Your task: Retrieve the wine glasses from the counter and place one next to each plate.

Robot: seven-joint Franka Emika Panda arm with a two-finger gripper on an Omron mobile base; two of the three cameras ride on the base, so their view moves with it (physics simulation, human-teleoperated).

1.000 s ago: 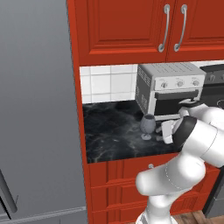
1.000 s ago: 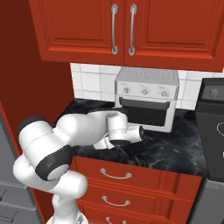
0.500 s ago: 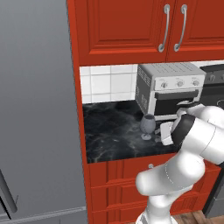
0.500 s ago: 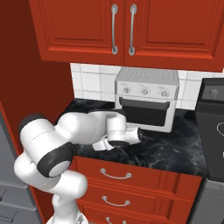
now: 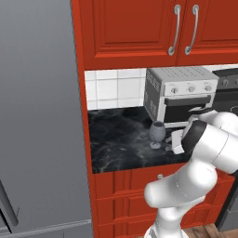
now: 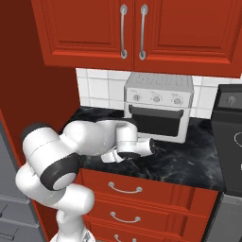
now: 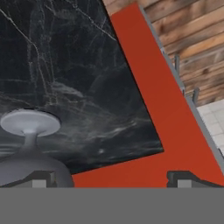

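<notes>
Wine glass [image 5: 156, 134] stands upright on the counter [image 5: 121, 144], stem vertical, in front of the toaster oven [image 5: 182, 94]. Gripper [image 5: 176, 142] sits just beside it, low and level, on the side away from the grey fridge [image 5: 39, 116]. Jaws wide apart, empty. In the hand view the glass [image 7: 30, 153] sits off-centre by one fingertip [image 7: 41, 179], not between the two. Single arm. Worktop flat, red drawers [image 6: 127, 189] below.
</notes>
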